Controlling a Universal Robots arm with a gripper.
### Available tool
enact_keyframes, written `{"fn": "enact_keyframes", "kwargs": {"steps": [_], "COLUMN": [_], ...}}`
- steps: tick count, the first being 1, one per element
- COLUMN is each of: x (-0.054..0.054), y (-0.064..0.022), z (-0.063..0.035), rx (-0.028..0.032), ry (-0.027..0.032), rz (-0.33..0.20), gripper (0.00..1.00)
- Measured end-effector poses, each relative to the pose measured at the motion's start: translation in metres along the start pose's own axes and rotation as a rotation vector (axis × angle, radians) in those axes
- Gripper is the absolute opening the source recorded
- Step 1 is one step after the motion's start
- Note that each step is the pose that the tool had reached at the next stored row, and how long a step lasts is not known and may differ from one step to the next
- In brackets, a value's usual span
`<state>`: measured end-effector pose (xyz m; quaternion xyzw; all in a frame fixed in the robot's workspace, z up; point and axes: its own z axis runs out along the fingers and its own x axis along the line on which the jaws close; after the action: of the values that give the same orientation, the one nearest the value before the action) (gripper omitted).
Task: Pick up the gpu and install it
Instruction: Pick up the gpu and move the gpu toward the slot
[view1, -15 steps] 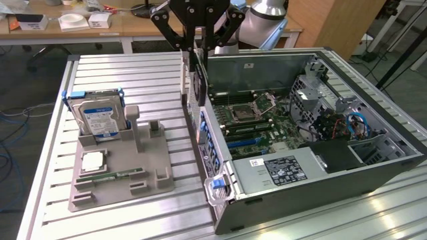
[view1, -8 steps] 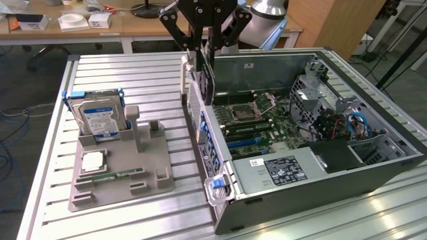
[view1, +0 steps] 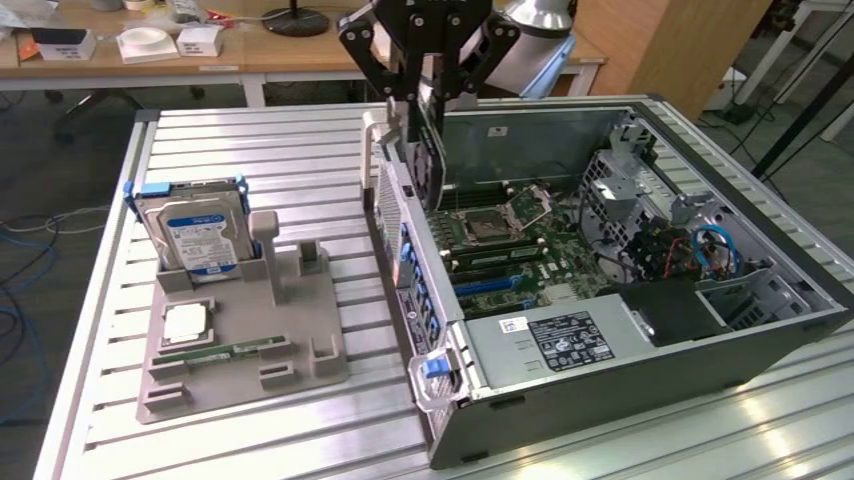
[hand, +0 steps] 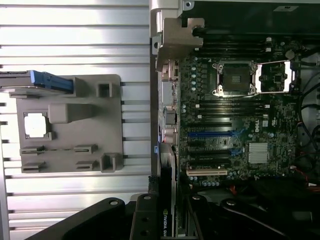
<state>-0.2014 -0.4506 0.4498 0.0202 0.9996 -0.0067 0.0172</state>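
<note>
**Item list: open PC case, parts tray, one card in hand**

Surface: slatted aluminium table (view1: 267, 150), with wooden desks behind it.

1. Computer case (view1: 747, 350), lying on its side with the panel off. Inside it:
   - motherboard (view1: 514, 245) with an empty, unlatched processor socket (hand: 235, 80) and blue expansion slots
   - silver power supply (view1: 561, 340) with a black label
   - drive cage with blue cables

2. Grey parts tray (view1: 240, 375), just beside the case on the exterior view's left. It holds:
   - hard drive (view1: 200, 235), upright in its blue-edged cradle
   - processor chip (view1: 184, 322), lying flat
   - narrow green RAM stick (view1: 220, 352), standing on its long edge

3. My claw (view1: 427, 95) is held high, pointing straight down over the case wall nearest the tray. Its fingers are closed partway, pinching the gpu (view1: 424, 150).

4. The gpu hangs on edge beneath me, off the tray, along that wall and beside the slots. From my wrist I see it edge-on (hand: 165, 200). I cannot tell whether it touches the case.
</note>
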Motion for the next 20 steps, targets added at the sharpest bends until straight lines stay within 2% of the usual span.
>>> {"fn": "enact_keyframes", "kwargs": {"steps": [20], "x": [-0.032], "y": [0.0013], "z": [0.0011], "rx": [0.0000], "ry": [0.0000], "rz": [0.000], "gripper": [0.26]}}
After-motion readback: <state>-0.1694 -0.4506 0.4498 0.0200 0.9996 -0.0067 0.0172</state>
